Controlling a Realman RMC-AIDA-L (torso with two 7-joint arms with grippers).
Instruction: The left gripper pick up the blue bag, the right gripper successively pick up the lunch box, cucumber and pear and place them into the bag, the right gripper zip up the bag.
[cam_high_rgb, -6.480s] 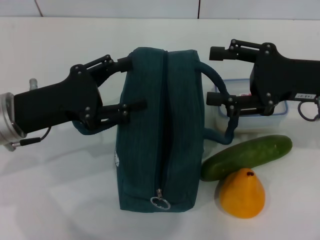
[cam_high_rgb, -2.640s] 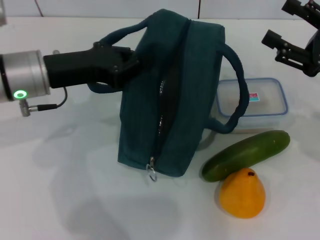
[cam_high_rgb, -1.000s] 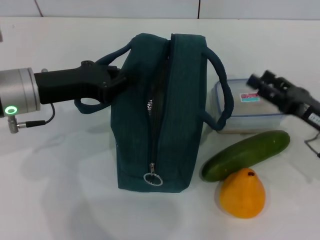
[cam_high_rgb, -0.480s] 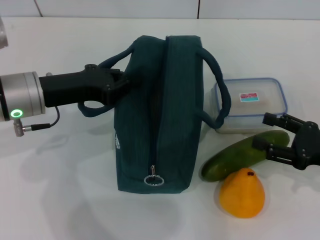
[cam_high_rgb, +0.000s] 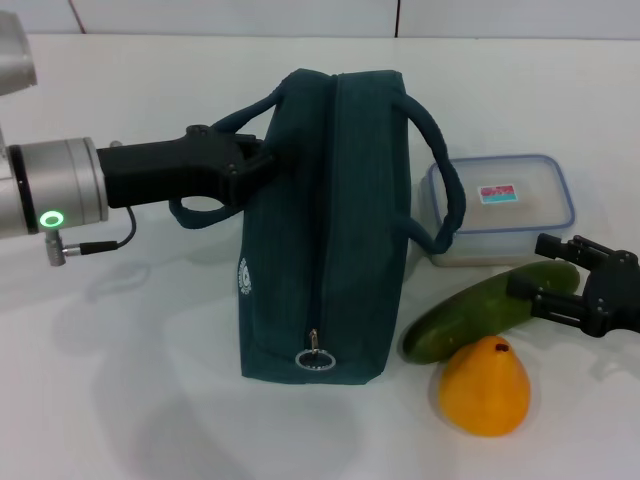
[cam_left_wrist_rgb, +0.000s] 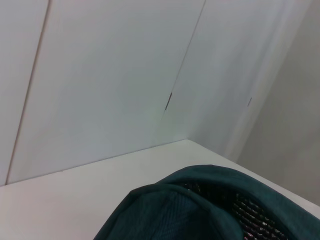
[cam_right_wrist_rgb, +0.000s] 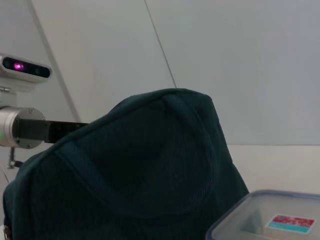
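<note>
The blue bag (cam_high_rgb: 320, 230) stands upright on the white table, its zip ring pull (cam_high_rgb: 315, 360) at the near end. My left gripper (cam_high_rgb: 258, 160) reaches in from the left and is shut on the bag's left upper edge by the handle. The bag's fabric fills the bottom of the left wrist view (cam_left_wrist_rgb: 190, 210). My right gripper (cam_high_rgb: 541, 268) is open, low over the right end of the cucumber (cam_high_rgb: 470, 315), just in front of the lunch box (cam_high_rgb: 500, 205). The pear (cam_high_rgb: 485, 385) lies against the cucumber's near side. The right wrist view shows the bag (cam_right_wrist_rgb: 135, 170) and a lunch box corner (cam_right_wrist_rgb: 270, 220).
The bag's right handle (cam_high_rgb: 440, 190) arches over the lunch box's left edge. The white table (cam_high_rgb: 130, 400) stretches to the left and in front of the bag. A white wall (cam_high_rgb: 300, 15) stands behind the table.
My right gripper has dropped from over the lunch box to the cucumber's right end and stayed there. The left gripper has shifted the bag slightly right, and its top opening looks narrower.
</note>
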